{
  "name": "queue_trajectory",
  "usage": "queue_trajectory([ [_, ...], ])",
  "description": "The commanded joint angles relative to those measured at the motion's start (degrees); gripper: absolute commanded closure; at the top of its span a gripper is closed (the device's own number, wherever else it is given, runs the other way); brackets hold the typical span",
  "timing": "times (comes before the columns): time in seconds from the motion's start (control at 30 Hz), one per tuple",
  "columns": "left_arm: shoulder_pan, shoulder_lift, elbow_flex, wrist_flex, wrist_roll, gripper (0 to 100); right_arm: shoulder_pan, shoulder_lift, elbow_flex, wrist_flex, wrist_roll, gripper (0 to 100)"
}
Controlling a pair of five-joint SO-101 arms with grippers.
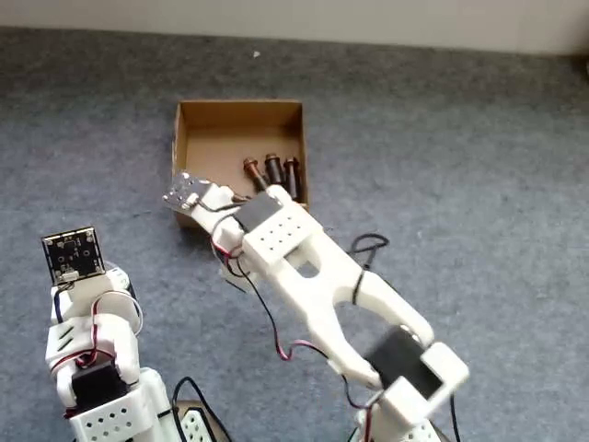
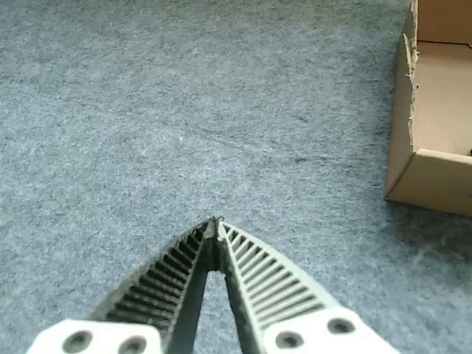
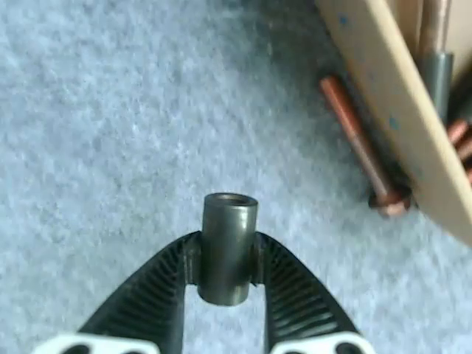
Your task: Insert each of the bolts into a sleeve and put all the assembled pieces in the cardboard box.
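The right gripper [image 3: 226,247] clamps a sleeve [image 3: 229,214]; a loose pinch could tilt it. Left gripper [image 2: 214,223] closed, empty.

Grey carpet [image 1: 460,138], cardboard box [image 1: 230,140], 1 bolt [image 3: 359,144] beside it

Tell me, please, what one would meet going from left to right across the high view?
Left arm → cardboard box's left wall → four bolts in sleeves inside it → box's right wall. The right arm slants across the box, so I leave it out.
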Motion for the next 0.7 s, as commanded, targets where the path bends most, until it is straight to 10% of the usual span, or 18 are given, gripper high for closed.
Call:
queue_trajectory([
  [0.0, -0.22, -0.40, -2.33, -1.32, 0.70, 99, 3.03, -11.12, 5.41, -2.77, -0.53, 99.3],
  [0.67, 22.46, 0.22, -7.96, -0.97, -12.57, 99, 25.36, -48.31, 39.96, -20.18, -17.93, 99.3],
])
